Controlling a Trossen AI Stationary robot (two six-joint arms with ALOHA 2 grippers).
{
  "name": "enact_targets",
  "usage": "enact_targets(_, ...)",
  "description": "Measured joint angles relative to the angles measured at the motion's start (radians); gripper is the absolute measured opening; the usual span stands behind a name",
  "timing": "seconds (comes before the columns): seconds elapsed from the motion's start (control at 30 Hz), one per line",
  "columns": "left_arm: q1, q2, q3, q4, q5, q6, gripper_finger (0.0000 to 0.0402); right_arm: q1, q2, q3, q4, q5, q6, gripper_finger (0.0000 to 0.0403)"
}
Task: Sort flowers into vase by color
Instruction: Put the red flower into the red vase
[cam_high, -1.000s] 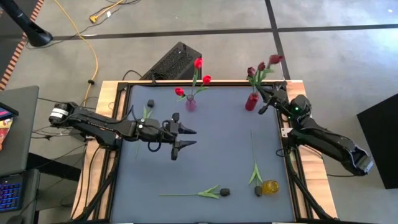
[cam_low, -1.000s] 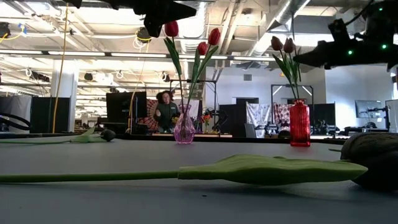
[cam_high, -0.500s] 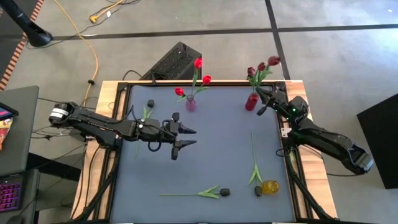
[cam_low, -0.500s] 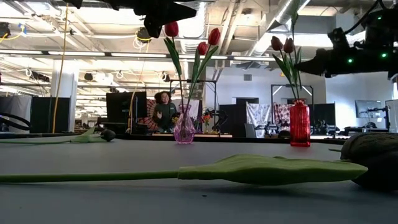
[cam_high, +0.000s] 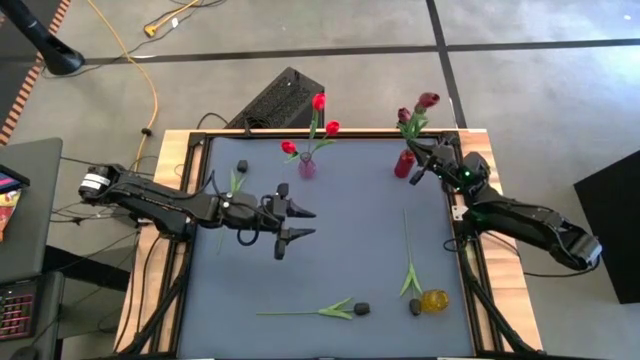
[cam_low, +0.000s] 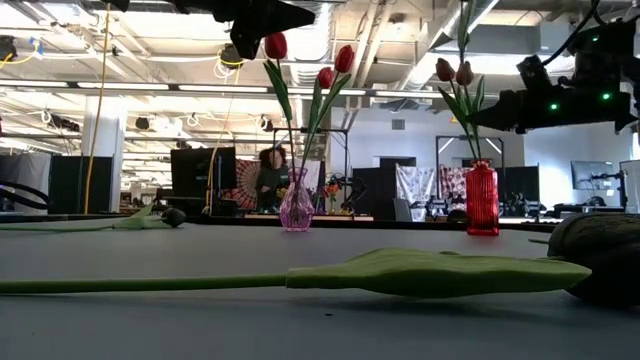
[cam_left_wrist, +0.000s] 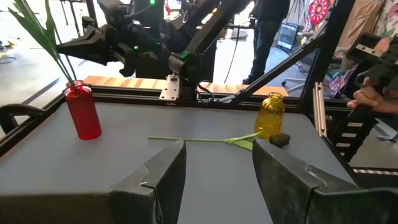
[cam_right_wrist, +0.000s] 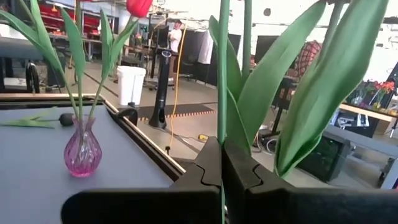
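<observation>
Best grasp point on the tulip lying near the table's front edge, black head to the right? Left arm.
Probably mid-stem, left of the leaves. That tulip lies flat on the grey table, thin bare stem running left from the leaves and head. Bring the open left gripper straight down, fingers straddling the stem crosswise; nothing shows close to that stretch.

The grey table top (cam_high: 340, 230) sits in a wooden frame (cam_high: 165, 165). Off its 12 o'clock edge a black ridged case (cam_high: 275, 100) lies on the concrete floor (cam_high: 540, 80), and a yellow cable (cam_high: 152, 95) trails away toward 11 o'clock. At 9 o'clock stands a dark desk (cam_high: 25, 200) with a keyboard (cam_high: 15, 305); at 3 o'clock, a black block (cam_high: 612, 225). Beyond the table's far edge, a person (cam_low: 270, 178) stands among monitors. A white bin (cam_right_wrist: 130, 85) stands on the workshop floor, and a person's hand (cam_left_wrist: 368, 94) shows past the table's side rail.
</observation>
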Motion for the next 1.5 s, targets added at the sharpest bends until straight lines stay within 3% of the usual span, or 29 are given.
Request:
enact_targets(0.8, 0.000, 0.000, 0.000, -0.007, -0.002, -0.015, 0.0173, -0.050, 0.034, 0.000, -0.042, 0.000, 0.053, 0.0025)
enact_targets(1.5, -0.002, 0.000, 0.000, -0.036, -0.001, -0.035, 0.0173, -0.050, 0.033, 0.000, -0.043, 0.000, 0.076, 0.0068)
